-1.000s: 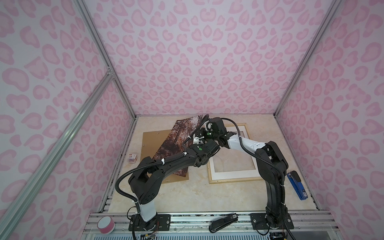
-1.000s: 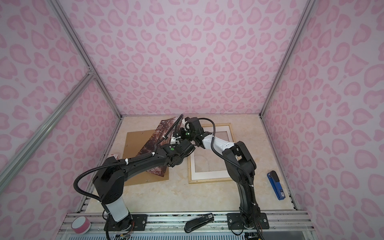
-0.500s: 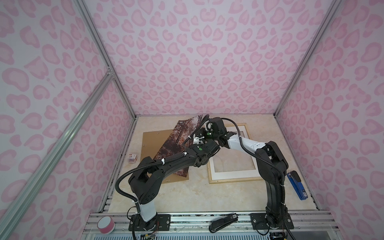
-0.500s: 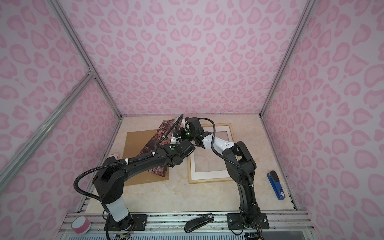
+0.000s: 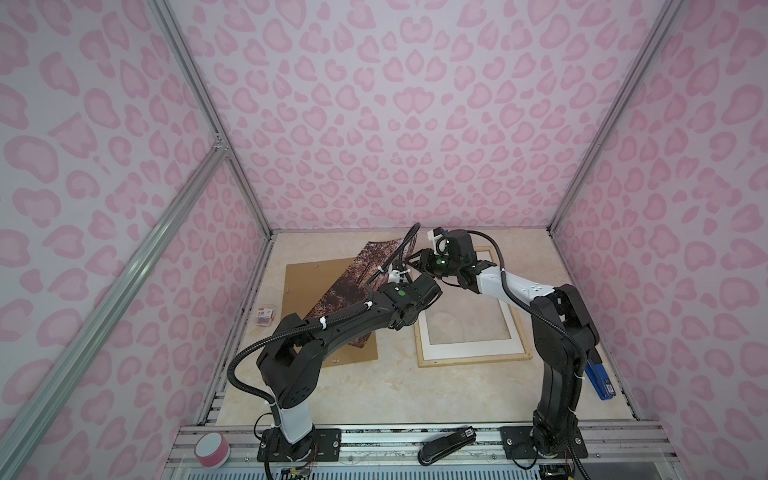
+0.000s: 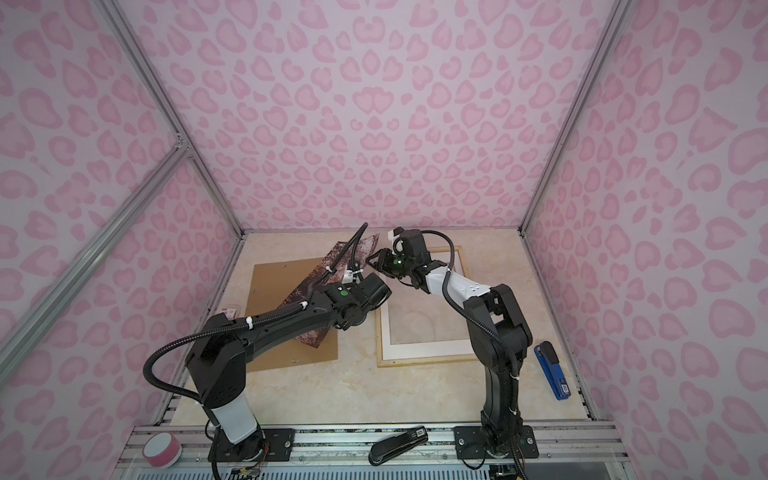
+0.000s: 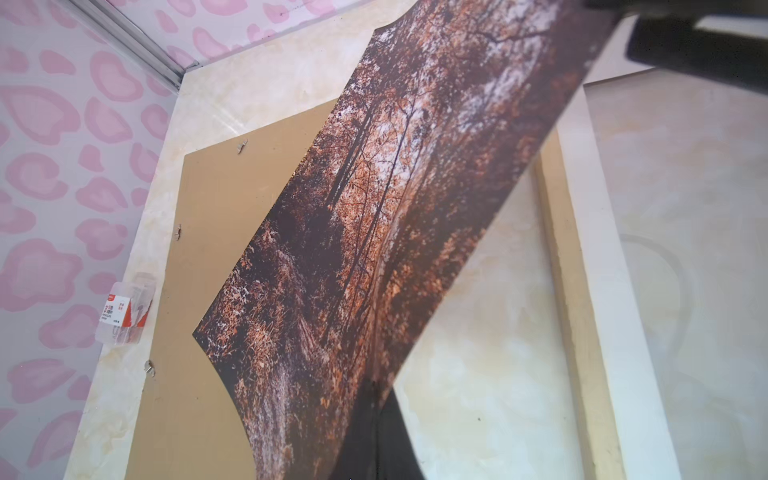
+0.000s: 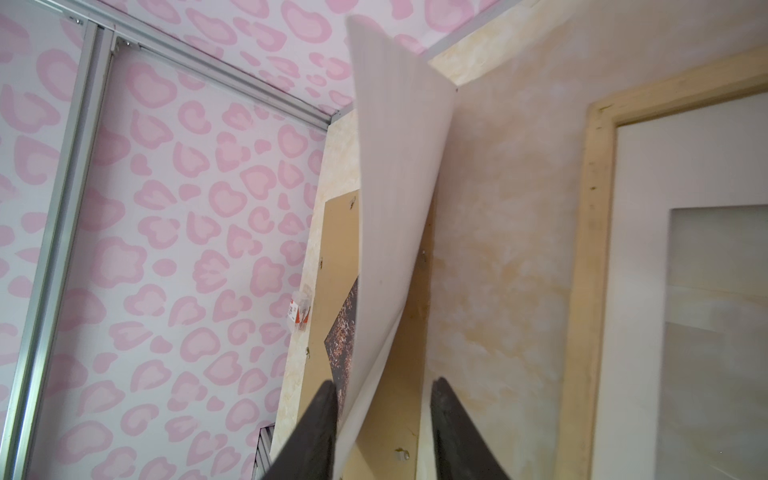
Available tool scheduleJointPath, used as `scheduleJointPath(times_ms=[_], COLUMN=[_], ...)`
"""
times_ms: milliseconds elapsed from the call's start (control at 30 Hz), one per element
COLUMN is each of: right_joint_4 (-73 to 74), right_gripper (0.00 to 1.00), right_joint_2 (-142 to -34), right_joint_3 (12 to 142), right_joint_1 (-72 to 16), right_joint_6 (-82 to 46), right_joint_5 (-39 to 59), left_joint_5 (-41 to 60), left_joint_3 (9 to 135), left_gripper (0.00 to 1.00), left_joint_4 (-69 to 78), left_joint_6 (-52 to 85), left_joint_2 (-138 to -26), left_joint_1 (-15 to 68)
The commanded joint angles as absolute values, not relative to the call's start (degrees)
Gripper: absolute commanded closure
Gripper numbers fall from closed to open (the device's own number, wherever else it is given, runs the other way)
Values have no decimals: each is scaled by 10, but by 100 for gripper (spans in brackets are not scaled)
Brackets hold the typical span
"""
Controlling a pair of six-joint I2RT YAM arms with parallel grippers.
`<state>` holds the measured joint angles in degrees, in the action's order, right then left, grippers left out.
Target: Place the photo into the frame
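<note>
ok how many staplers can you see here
2. Blue stapler at the table's right edge; black stapler on the front metal rail, near its middle. More could be hidden from view.

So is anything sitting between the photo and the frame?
Nothing lies on the bare table between the photo and the frame. The right gripper, open around the photo's edge, has its arm stretched above the frame's far left part, and a white mat lies inside the frame.

Overhead pair; wrists near photo (image 7: 374, 249)
</note>
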<state>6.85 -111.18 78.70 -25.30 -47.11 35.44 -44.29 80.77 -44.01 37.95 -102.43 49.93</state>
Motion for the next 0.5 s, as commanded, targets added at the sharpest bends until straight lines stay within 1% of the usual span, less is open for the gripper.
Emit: scheduleJointPath(times_ms=[0,367,467], right_joint_4=[62,84,82], right_gripper=[59,56,51], right_joint_2=[-1091,-1011,-982], right_joint_3=[762,666,647], right_joint_1=[-228,-131,-99], right_joint_6=[-443,-426,-420], right_joint_5=[353,373,377], left_joint_5=[-423,-352,-342], left_joint_3=[836,928,952], left_gripper=[96,96,96], left_joint_4=[-467,-478,-478], left_joint_6=[365,318,307], left_joint_2=[-1018,-1020,-1028], left_joint_1=[499,500,501])
